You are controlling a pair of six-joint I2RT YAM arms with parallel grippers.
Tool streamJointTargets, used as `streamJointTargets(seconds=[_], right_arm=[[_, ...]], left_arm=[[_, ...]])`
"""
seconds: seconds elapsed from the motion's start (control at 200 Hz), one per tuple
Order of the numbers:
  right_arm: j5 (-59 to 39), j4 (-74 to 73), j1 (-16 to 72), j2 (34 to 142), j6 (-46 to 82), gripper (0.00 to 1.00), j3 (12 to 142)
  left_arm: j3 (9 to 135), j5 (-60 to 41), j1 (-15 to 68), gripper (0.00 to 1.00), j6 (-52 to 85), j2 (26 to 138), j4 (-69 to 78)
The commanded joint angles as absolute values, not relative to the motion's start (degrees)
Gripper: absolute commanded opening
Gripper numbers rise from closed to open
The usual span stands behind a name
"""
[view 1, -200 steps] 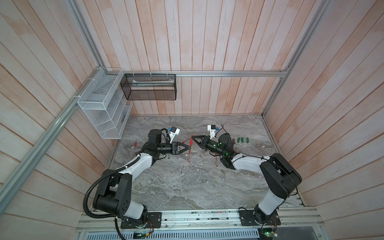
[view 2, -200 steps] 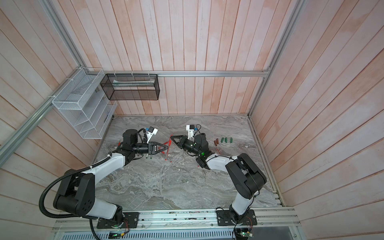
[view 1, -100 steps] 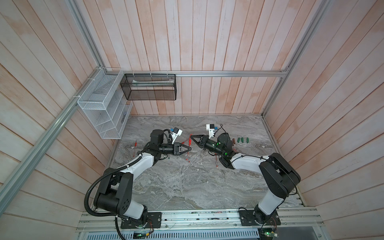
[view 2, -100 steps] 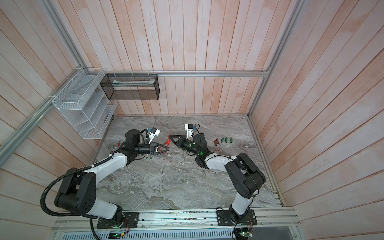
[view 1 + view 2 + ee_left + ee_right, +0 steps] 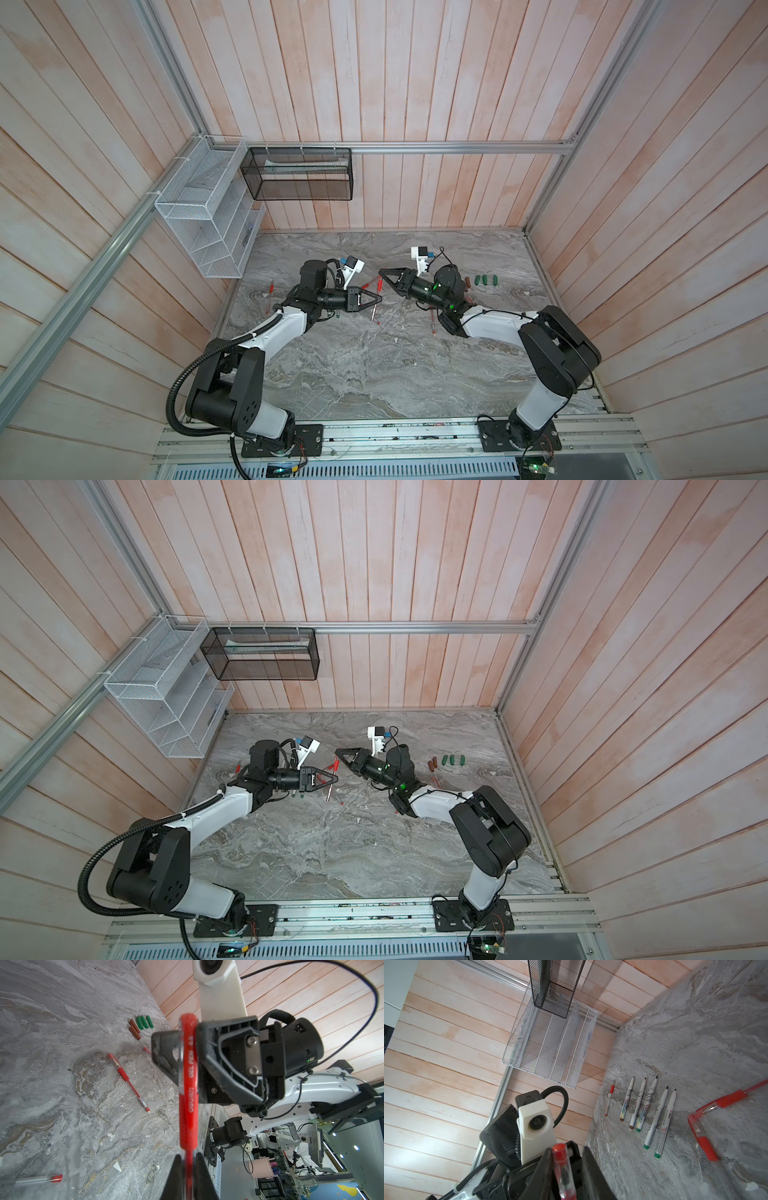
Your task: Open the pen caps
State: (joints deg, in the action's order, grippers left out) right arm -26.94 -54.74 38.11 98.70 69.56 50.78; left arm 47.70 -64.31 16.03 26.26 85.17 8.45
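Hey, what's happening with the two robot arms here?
Both arms are working on one red gel pen, held above the table between them. The left gripper is shut on its body, while the fingers of the right gripper sit either side of the cap end; whether they grip is unclear. The cap looks still on. Loose green caps and brown caps lie in a row, and uncapped markers are lined up on the table.

The red gel pen (image 5: 188, 1084) blurs close to the left wrist lens, one end cut off. A clear barrel (image 5: 31, 1181) slips past the frame's edge.
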Motion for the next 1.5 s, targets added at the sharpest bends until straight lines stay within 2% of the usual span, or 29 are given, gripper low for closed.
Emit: streamJointTargets(seconds=[0.0, 0.205, 0.62, 0.925, 1.12, 1.495], right_arm=[[-28.05, -54.14, 37.85, 100.04, 68.46, 0.20, 52.59], [-29.18, -53.57, 37.12, 100.38, 67.91, 0.00, 53.87], [-29.64, -51.18, 26.32, 93.67, 68.13, 0.00, 56.84], [-27.08, -50.25, 24.31, 88.66, 67.19, 0.00, 52.07], [-25.84, -47.48, 22.67, 86.88, 64.75, 0.00, 53.33], [-22.43, -52.74, 16.92, 84.79, 64.69, 0.00, 51.64]], left_arm=[[47.32, -65.54, 16.17, 0.00, 24.06, 84.07, 8.39], [46.14, -66.51, 17.16, 0.00, 23.21, 84.09, 8.78], [40.52, -65.89, 19.52, 0.00, 20.77, 81.05, 9.44], [39.59, -65.29, 20.17, 0.00, 18.92, 80.07, 8.64], [38.89, -66.18, 21.83, 0.00, 19.64, 80.42, 9.95], [37.64, -66.42, 22.30, 0.00, 20.47, 78.82, 9.79]])
